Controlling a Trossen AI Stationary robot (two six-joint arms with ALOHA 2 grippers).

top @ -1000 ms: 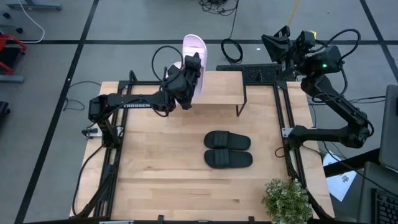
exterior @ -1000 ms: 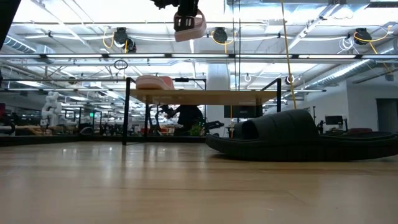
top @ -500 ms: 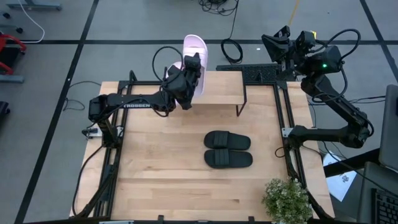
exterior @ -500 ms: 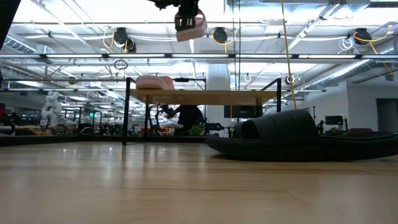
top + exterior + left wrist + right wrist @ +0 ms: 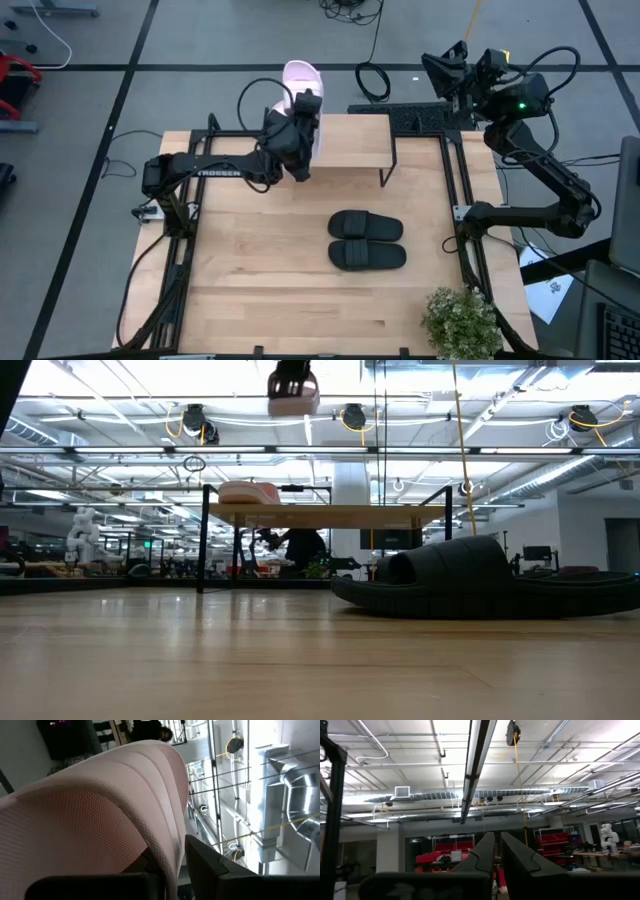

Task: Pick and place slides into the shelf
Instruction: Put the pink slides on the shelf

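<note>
So the pink slide (image 5: 299,76) in play was up in the air, pinched by the left gripper (image 5: 303,112) right over the back left corner of the shelf (image 5: 352,140), and in the left wrist view its textured strap (image 5: 100,805) filled roughly the left half of the frame with the dark fingers (image 5: 210,865) clamped on its edge. From the low view it hung well above the shelf top, so I'd say it hadn't been set down yet. The other pink slide (image 5: 250,492) was already sitting on the shelf, toward its left end. The black pair (image 5: 366,240) lay side by side on the worktop (image 5: 250,280), roughly in the middle and a bit toward the right edge, in front of the shelf, nobody touching them. Count: four slides total, two pink and two black, one shelf. By my read that's one placed, one on its way, and two left, so not quite halfway. The right gripper (image 5: 497,850) was parked off past the back right corner of the worktop, raised and pointed out at the room, fingers pressed together on nothing. Only other thing around was a little potted plant (image 5: 460,320) at the front right corner, well clear of the action.
</note>
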